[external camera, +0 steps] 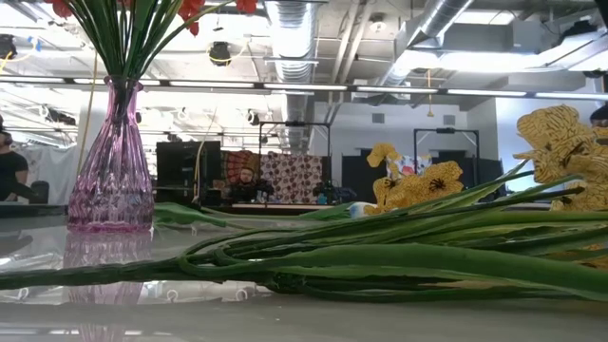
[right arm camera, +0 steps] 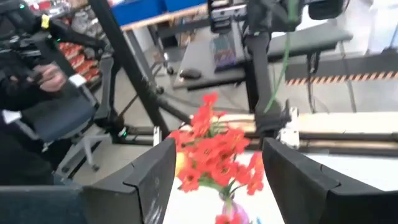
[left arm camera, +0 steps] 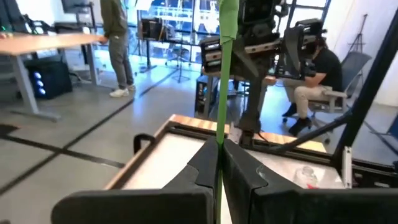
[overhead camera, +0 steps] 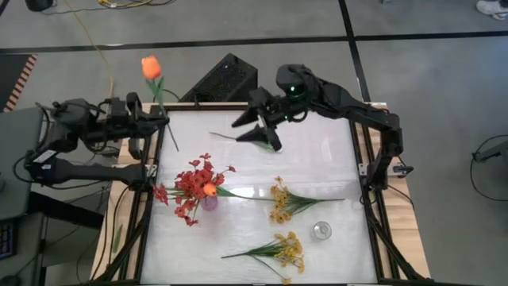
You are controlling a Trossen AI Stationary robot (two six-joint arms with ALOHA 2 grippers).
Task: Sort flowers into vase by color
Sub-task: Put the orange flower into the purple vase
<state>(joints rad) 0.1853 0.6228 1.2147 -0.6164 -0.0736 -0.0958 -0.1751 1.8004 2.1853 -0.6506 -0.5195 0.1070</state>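
My left gripper (overhead camera: 159, 119) is at the table's far left corner, shut on an orange tulip (overhead camera: 151, 67); its green stem (left arm camera: 222, 74) rises past the fingers in the left wrist view. My right gripper (overhead camera: 258, 131) hovers open over the far middle of the table, touching nothing. A purple glass vase (external camera: 114, 161) stands on the table, holding red blossoms (overhead camera: 190, 187); another orange tulip (overhead camera: 209, 189) lies beside it. The right wrist view shows those red blossoms (right arm camera: 214, 155) beyond its spread fingers. Two yellow sprays (overhead camera: 282, 200) (overhead camera: 284, 250) lie flat on the table. A white bud is in view. My left gripper pinches the tulip's green stem about midway along its length (left arm camera: 219, 146) between its two fingers, coming level from the table's left with the fingers across the stem. The tulip is lifted clear; its blossom reaches beyond the table's far edge and its lower end (overhead camera: 175, 147) hangs over the table.
A small clear glass (overhead camera: 321, 230) stands near the table's right side. A white bud on a green stem (overhead camera: 226, 137) lies beneath the right gripper. A black box (overhead camera: 222, 79) sits beyond the far edge. The yellow sprays' stems (external camera: 380, 256) stretch across the table's middle. People sit in the room behind.
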